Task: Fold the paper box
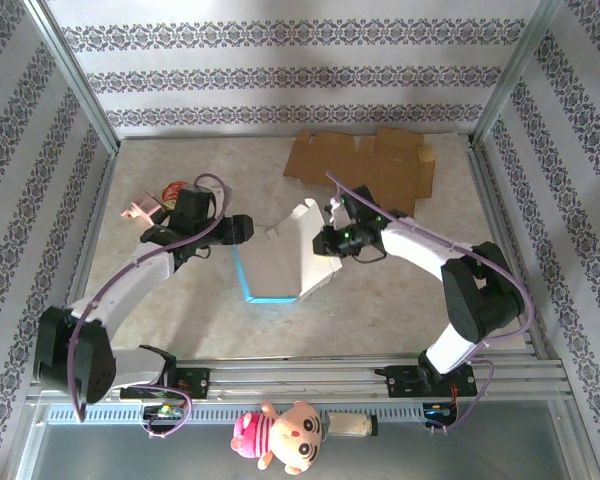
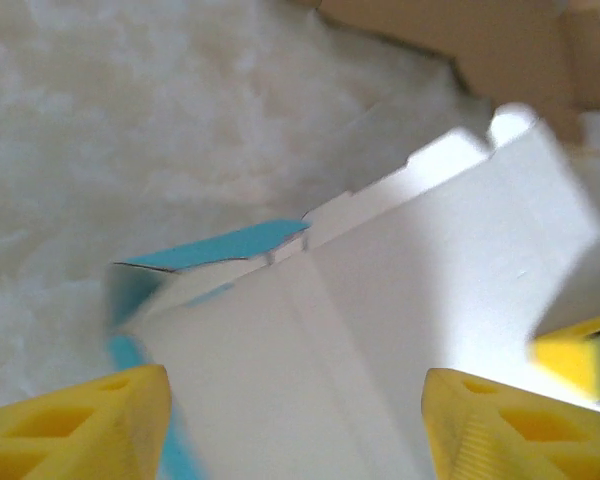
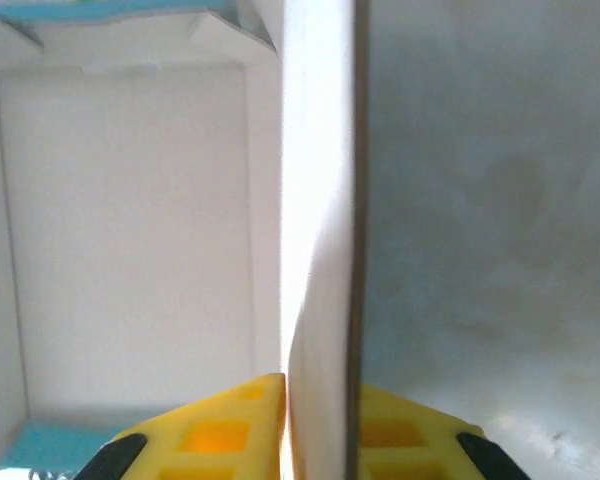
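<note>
At centre, the right claw (image 3: 320, 405) pinches the paper box (image 1: 280, 262).

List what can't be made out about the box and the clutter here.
- Pink and red item: top view, too small, partly covered by the left arm.
- Whether the left jaws touch the paper box: left wrist view is blurred, and its bottom edge cuts off the yellow fingers.
- What lies right of the panel between the right jaws: right wrist view, out-of-focus grey there.
</note>
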`<state>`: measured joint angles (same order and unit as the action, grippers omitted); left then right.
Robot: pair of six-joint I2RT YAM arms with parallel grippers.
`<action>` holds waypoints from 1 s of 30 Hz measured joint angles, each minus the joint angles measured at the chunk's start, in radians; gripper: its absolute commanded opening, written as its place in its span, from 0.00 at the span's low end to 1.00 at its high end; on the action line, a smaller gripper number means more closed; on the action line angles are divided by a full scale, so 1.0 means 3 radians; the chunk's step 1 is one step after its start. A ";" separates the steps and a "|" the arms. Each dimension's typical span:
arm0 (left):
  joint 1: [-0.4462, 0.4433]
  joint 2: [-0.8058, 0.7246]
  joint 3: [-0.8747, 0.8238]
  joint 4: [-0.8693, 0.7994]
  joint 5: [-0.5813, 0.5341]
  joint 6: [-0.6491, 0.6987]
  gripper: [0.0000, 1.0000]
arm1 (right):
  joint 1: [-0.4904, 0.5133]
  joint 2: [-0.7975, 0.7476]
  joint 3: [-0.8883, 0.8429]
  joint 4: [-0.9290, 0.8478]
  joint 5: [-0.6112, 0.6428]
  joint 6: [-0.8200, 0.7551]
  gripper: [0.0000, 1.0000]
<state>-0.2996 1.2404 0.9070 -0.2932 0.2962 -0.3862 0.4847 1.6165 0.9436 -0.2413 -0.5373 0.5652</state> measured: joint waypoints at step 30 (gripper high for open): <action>0.0317 0.0567 0.0172 -0.0426 0.0300 -0.0496 0.81 | 0.0647 -0.0398 -0.1475 0.1968 0.1144 0.1592 0.13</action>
<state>-0.2047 1.4105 0.9585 -0.4210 0.3862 -0.5350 0.6788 1.4971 0.5011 0.3492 -0.1940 1.0428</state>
